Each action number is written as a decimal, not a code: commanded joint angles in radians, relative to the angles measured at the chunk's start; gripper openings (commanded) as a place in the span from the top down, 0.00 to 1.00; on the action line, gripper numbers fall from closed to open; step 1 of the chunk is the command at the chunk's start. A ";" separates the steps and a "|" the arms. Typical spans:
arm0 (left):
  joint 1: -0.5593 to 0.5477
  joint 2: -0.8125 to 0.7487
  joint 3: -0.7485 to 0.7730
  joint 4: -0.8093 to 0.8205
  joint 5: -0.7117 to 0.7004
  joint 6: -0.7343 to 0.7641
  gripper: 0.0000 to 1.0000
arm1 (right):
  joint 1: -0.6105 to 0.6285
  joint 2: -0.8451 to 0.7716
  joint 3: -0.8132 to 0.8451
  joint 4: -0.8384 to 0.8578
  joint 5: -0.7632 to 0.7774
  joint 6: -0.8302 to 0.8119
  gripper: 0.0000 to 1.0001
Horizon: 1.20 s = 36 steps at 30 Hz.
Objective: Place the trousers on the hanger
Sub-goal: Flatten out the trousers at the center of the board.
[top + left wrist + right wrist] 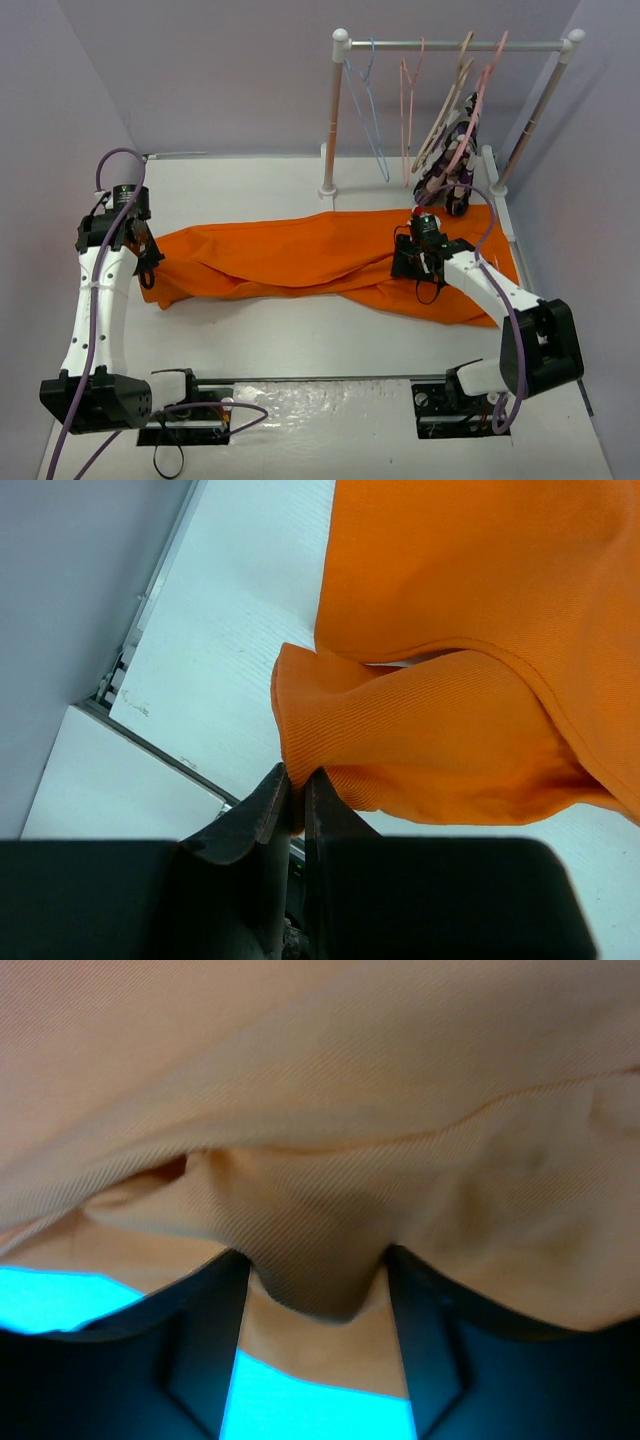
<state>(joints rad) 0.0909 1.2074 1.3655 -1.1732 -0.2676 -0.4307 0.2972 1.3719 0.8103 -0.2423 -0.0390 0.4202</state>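
Left wrist view: the left gripper (298, 780) has its two dark, pointed jaws pressed together on a thin edge of the trousers (470, 640), so it is clenched on the cloth. From this pinch the orange fabric rises as a rounded, ribbed-looking fold with a fine twill weave, and a stitched hem runs in a curve along it. Beyond it lies the smooth white table (230, 630).

In the right wrist view the right gripper (315, 1260) has its jaws apart, and a soft hanging bulge of the same orange cloth fills the gap and touches both black fingers (210, 1330). Whether the bulge is already squeezed I cannot tell.

From the top view the trousers stretch long across the middle of the table, their left end held up off it by the left gripper, wrinkled, with one arm at each end. The hanger (370, 110), thin light-blue wire in a triangle shape, hangs at the left of the white rack (450, 45) behind the trousers, well apart from them. Beside it hang pink hangers (408, 110) and a patterned garment (450, 160).
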 commanded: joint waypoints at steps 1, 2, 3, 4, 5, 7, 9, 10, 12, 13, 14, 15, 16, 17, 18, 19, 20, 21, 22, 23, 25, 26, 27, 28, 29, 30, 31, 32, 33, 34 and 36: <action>0.026 -0.063 0.034 -0.020 -0.069 0.014 1.00 | -0.040 0.043 0.098 0.050 0.118 -0.015 0.75; 0.031 -0.067 0.027 -0.031 -0.080 0.015 1.00 | -0.053 0.042 0.104 0.050 0.126 -0.016 0.84; 0.036 -0.071 0.020 -0.042 -0.090 0.016 1.00 | -0.063 0.041 0.111 0.048 0.135 -0.017 0.91; 0.042 -0.071 0.017 -0.055 -0.097 0.014 1.00 | -0.067 0.042 0.122 0.042 0.144 -0.019 0.96; 0.046 -0.071 0.012 -0.067 -0.103 0.014 1.00 | -0.073 0.046 0.135 0.033 0.151 -0.021 0.99; 0.050 -0.072 0.006 -0.084 -0.115 0.024 1.00 | -0.083 0.064 0.157 0.017 0.156 -0.022 1.00; 0.052 -0.062 0.004 -0.093 -0.133 0.033 1.00 | -0.086 0.076 0.178 0.007 0.156 -0.021 1.00; 0.051 -0.048 0.002 -0.100 -0.143 0.043 1.00 | -0.086 0.086 0.189 0.003 0.157 -0.019 1.00; 0.052 -0.018 0.000 -0.098 -0.157 0.053 1.00 | -0.086 0.102 0.208 0.001 0.163 -0.017 1.00; 0.052 0.011 0.000 -0.088 -0.160 0.057 1.00 | -0.087 0.117 0.225 -0.001 0.163 -0.017 1.00; 0.052 0.041 0.003 -0.074 -0.159 0.059 1.00 | -0.087 0.131 0.241 -0.002 0.165 -0.017 1.00; 0.052 0.073 0.010 -0.056 -0.155 0.058 1.00 | -0.087 0.144 0.256 -0.002 0.169 -0.017 1.00; 0.050 0.102 0.010 -0.041 -0.154 0.058 1.00 | -0.088 0.145 0.266 -0.003 0.169 -0.019 1.00; 0.051 0.145 0.023 -0.016 -0.156 0.059 1.00 | -0.090 0.166 0.283 -0.003 0.176 -0.020 1.00; 0.052 0.191 0.037 0.010 -0.158 0.059 1.00 | -0.093 0.190 0.302 -0.002 0.183 -0.021 1.00; 0.053 0.238 0.056 0.036 -0.168 0.064 1.00 | -0.097 0.209 0.318 -0.002 0.185 -0.023 1.00; 0.054 0.285 0.075 0.061 -0.180 0.070 1.00 | -0.101 0.227 0.335 -0.002 0.185 -0.025 1.00; 0.058 0.328 0.101 0.082 -0.181 0.072 1.00 | -0.104 0.243 0.349 -0.002 0.186 -0.027 1.00; 0.064 0.369 0.129 0.101 -0.179 0.072 1.00 | -0.105 0.258 0.362 -0.002 0.188 -0.027 1.00; 0.065 0.431 0.182 0.112 -0.170 0.073 1.00 | -0.108 0.271 0.375 -0.002 0.186 -0.028 1.00; 0.069 0.508 0.264 0.131 -0.146 0.078 1.00 | -0.109 0.305 0.406 -0.002 0.184 -0.029 1.00; 0.069 0.535 0.293 0.151 -0.142 0.081 1.00 | -0.109 0.315 0.421 -0.002 0.185 -0.030 1.00; 0.069 0.563 0.324 0.171 -0.140 0.083 1.00 | -0.109 0.327 0.431 -0.002 0.188 -0.031 1.00; 0.069 0.592 0.356 0.191 -0.137 0.084 1.00 | -0.110 0.343 0.437 -0.002 0.191 -0.031 1.00; 0.069 0.616 0.372 0.222 -0.127 0.090 1.00 | -0.113 0.354 0.445 -0.002 0.188 -0.031 1.00; 0.068 0.637 0.382 0.256 -0.112 0.096 1.00 | -0.115 0.365 0.452 -0.002 0.186 -0.031 0.99; 0.068 0.652 0.382 0.293 -0.089 0.102 1.00 | -0.115 0.376 0.455 -0.002 0.185 -0.031 0.98; 0.067 0.668 0.383 0.330 -0.067 0.108 1.00 | -0.115 0.386 0.458 -0.002 0.184 -0.031 0.96; 0.068 0.698 0.391 0.365 -0.053 0.116 1.00 | -0.115 0.393 0.460 -0.002 0.181 -0.031 0.92; 0.068 0.727 0.411 0.389 -0.038 0.121 0.96 | -0.114 0.398 0.462 -0.002 0.175 -0.031 0.88; 0.069 0.782 0.445 0.400 -0.011 0.124 0.87 | -0.112 0.401 0.461 -0.002 0.166 -0.033 0.78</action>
<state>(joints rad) 0.1479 1.9331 1.7229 -0.9061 -0.3258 -0.3421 0.1959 1.7712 1.2247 -0.2709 0.0853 0.3926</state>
